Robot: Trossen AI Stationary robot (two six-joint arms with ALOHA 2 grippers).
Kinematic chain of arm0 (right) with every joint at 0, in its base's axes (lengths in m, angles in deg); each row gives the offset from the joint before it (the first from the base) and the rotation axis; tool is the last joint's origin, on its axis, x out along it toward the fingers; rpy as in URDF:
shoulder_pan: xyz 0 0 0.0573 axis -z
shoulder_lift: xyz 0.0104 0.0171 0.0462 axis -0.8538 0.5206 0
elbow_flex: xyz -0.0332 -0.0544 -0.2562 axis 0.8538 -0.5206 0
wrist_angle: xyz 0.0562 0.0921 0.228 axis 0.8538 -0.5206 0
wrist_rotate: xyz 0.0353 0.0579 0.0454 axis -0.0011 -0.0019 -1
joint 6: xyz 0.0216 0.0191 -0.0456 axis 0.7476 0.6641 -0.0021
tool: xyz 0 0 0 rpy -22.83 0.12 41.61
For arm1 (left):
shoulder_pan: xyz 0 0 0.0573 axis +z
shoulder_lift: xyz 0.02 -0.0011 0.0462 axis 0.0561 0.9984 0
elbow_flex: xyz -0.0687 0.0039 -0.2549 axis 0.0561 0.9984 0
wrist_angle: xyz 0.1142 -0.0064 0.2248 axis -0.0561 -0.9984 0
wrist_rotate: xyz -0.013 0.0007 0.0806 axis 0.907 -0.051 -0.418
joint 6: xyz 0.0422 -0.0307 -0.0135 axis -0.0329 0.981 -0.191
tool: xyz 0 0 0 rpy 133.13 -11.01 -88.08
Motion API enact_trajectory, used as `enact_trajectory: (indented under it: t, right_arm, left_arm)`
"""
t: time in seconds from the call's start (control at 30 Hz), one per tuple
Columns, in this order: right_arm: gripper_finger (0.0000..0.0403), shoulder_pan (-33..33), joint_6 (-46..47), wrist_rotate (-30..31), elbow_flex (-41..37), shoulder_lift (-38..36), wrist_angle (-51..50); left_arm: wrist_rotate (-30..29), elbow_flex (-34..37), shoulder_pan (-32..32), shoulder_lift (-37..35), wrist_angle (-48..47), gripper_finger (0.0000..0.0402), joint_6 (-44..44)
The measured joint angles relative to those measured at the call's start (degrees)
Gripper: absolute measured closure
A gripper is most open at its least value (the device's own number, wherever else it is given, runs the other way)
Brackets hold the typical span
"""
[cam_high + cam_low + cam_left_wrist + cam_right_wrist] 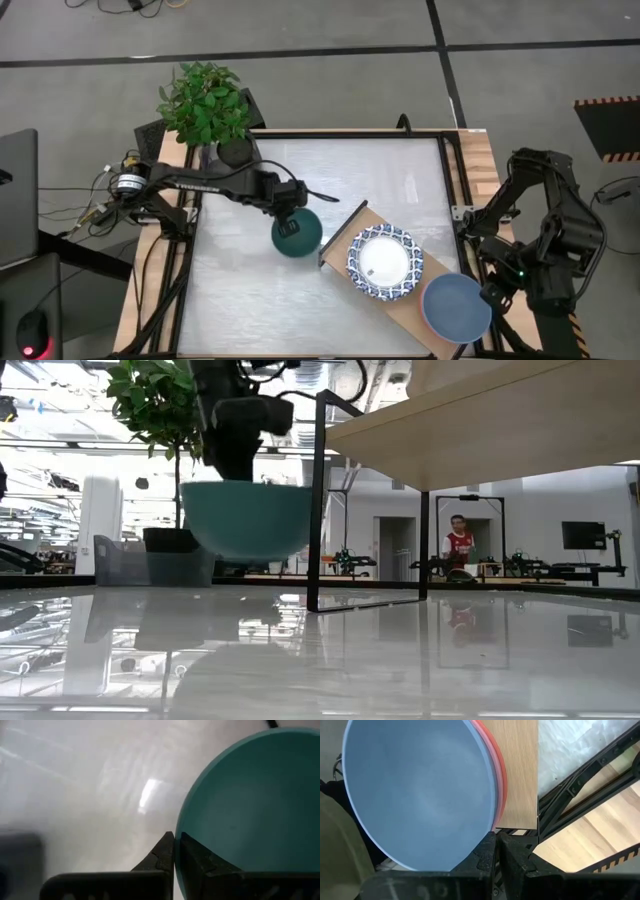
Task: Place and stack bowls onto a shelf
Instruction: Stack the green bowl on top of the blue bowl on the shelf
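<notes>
Over our white table (240, 290), left gripper (290, 222) jaws clamp the round dark green bowl (297, 236); right gripper (492, 296) jaws pinch the slate blue bowl (455, 307) on the light-wood shelf (352, 221)

The tabletop (250, 290) is glossy white, mirroring the room. The shelf (517, 770) is matt light wood on thin dark metal legs (314, 500). The green bowl (247, 518) and blue bowl (420, 790) look smooth, softly sheened.

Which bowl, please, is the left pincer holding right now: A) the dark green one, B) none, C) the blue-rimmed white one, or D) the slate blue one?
A: the left pincer is clamped on the rim of the dark green bowl, which the low view shows lifted clear of the table beside the shelf.
</notes>
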Motion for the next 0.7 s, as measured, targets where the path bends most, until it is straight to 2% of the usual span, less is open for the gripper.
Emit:
enact_trajectory:
  t: [0.2,0.47,0.6,0.7]
  right_arm:
    - [0.0354,0.0,-0.8,1.3,0.0,-1.8,0.0]
    - [0.0354,0.0,-3.5,2.7,0.0,-6.7,0.0]
    - [0.0354,0.0,-8.0,9.0,0.0,-9.8,0.0]
    - [0.0354,0.0,-12.3,18.0,0.0,-12.8,0.0]
  left_arm:
    - [-6.2,-6.2,0.1,0.0,-6.9,0.0401,0.6]
    - [-9.8,-14.7,1.7,0.0,-10.1,0.0401,-0.1]
    - [-12.9,-18.9,2.5,0.0,-10.9,0.0401,-0.4]
    - [-15.7,-22.2,3.2,0.0,-10.9,0.0401,-1.4]
